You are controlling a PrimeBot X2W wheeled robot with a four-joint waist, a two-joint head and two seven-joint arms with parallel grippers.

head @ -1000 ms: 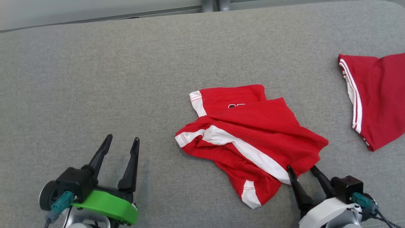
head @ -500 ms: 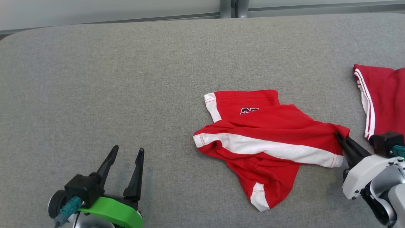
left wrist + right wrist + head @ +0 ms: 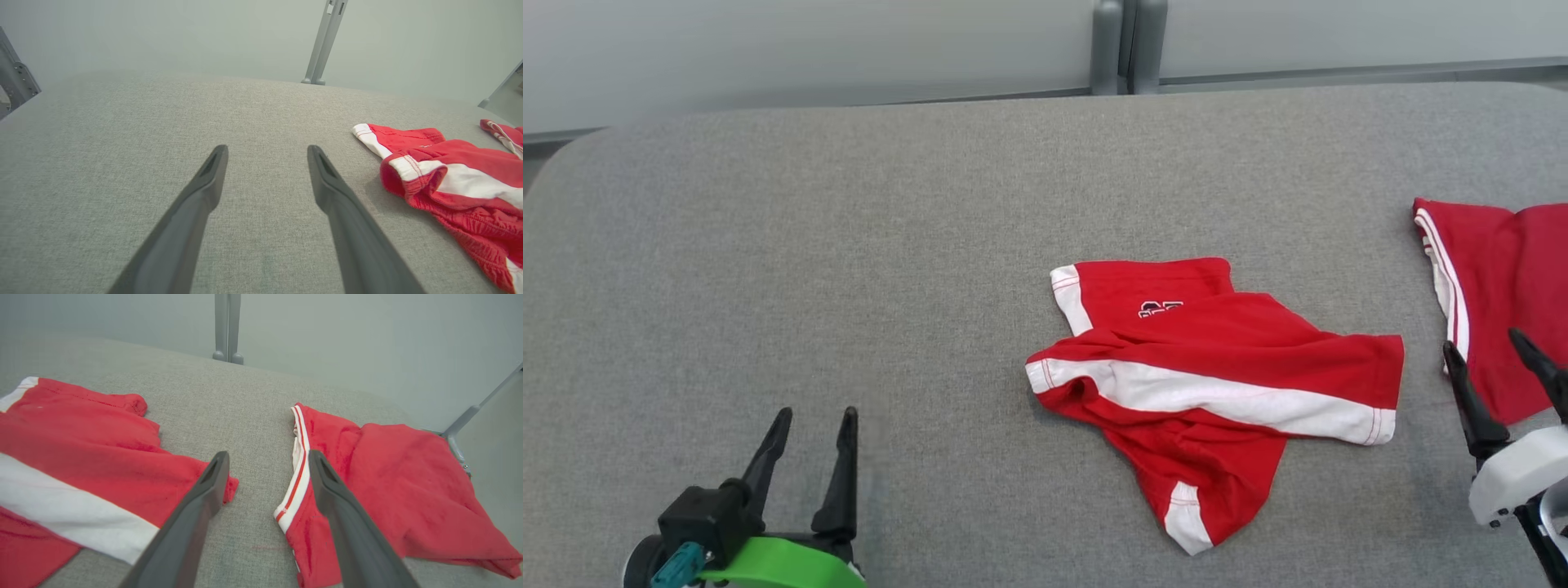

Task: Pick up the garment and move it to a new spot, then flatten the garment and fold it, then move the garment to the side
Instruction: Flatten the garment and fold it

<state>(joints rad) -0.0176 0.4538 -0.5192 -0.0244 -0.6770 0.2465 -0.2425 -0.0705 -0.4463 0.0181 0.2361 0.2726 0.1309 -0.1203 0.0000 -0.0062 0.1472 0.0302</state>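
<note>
Another red cloth (image 3: pixel 1511 269) lies near the crumpled garment (image 3: pixel 1258 343), to its right.

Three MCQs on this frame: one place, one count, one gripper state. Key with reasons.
1. The red shorts lie where, relative to the left gripper? A) to its right B) to its left C) beneath it
2. How many red garments are on the grey table? A) one B) two C) four
3. The right gripper is: A) open, empty B) shut on the shorts C) shut, empty
Key: 1 A, head view has the shorts right of it; 2 B, the shorts plus a striped red garment at the right edge; 3 A, fingers spread, nothing between them.
</note>
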